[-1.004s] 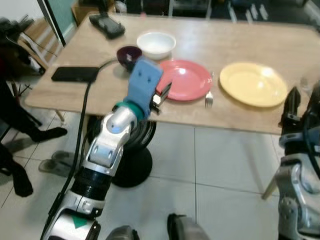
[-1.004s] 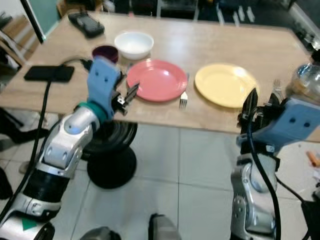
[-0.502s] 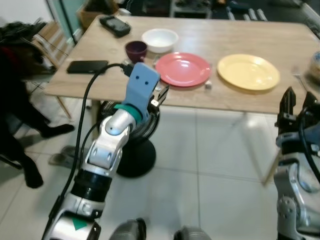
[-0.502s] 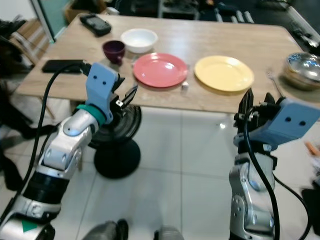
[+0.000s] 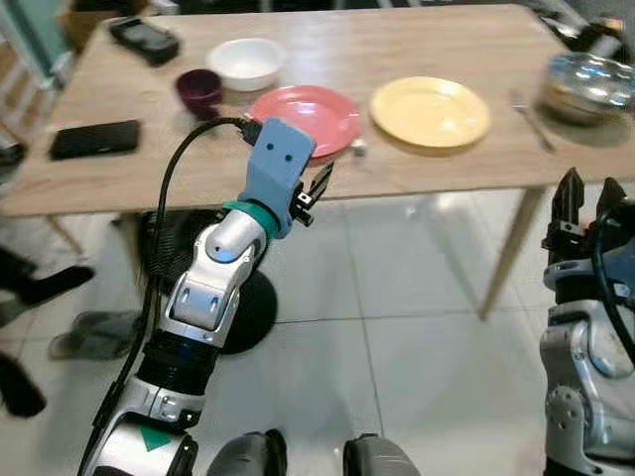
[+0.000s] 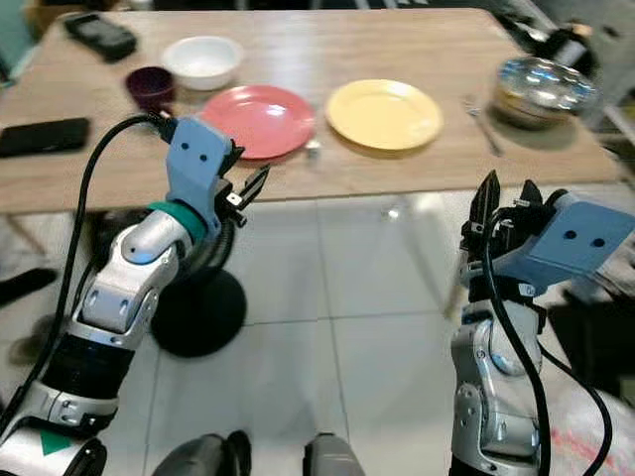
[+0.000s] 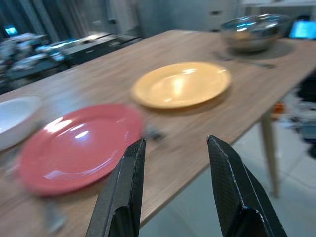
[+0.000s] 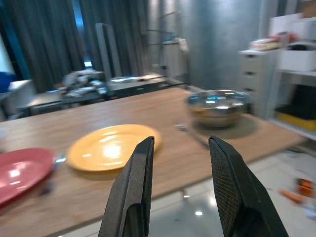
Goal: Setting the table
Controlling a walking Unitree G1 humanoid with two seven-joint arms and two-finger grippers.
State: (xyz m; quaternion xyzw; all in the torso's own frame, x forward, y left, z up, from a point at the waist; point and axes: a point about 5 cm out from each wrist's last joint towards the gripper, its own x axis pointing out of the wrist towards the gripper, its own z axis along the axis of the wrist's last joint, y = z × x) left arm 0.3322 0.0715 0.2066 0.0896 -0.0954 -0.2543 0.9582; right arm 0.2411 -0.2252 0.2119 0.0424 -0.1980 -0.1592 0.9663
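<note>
We have backed off since a second ago: our left gripper [image 5: 319, 185], jaws parted and empty, now sits short of the round red plate [image 5: 306, 118]; beyond our right gripper [image 6: 504, 202], also parted, lies the round yellow plate [image 6: 384, 114].

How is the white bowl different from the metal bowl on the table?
The white bowl is matte white, while the metal bowl is shiny and silver. The white bowl sits toward the robot's left end of the table, next to a dark purple cup; the metal bowl sits at the right end with a fork beside it. Both stand upright, untouched by either gripper.
</note>
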